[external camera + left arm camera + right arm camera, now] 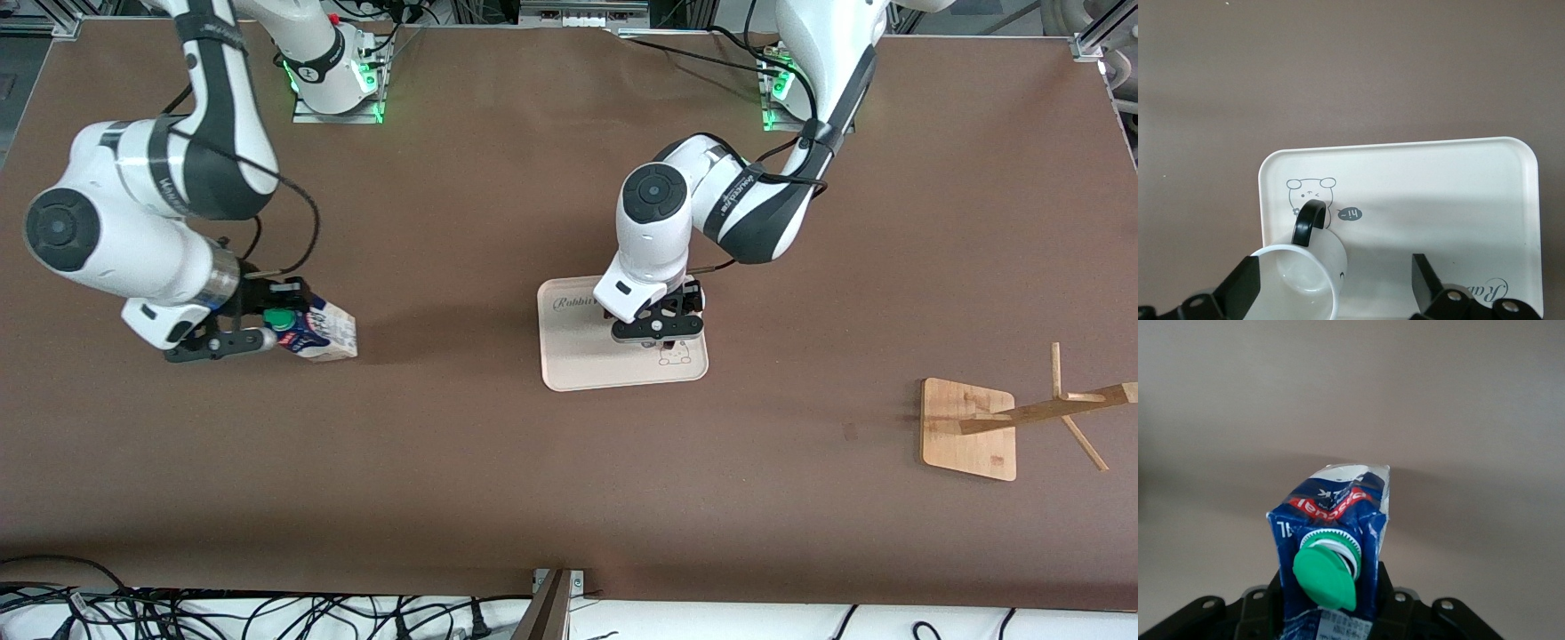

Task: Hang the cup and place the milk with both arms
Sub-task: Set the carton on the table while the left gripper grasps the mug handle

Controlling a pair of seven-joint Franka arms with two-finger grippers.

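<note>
1. Cup (1305, 280) stands on the cream tray (569, 364) mid-desk, between the wide-spread fingers of the left end effector (659, 330); handle clear of both; close squarely on the wall.
2. Milk carton (318, 331) tilted, gripped near its green cap (1327, 575) by the right end effector (236, 322) toward the right arm's end of the desk; keep grip firm.
3. Wooden rack (969, 428) waits well apart.

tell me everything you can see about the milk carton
The milk carton is a small dark blue gable-top box with a round green cap, red and white print and a pale side, apparently coated card. It is held tilted at the right arm's end of the table, its pale bottom end pointing toward the tray. The right gripper is shut on its capped top end. Whether its lower edge rests on the table cannot be told.
</note>
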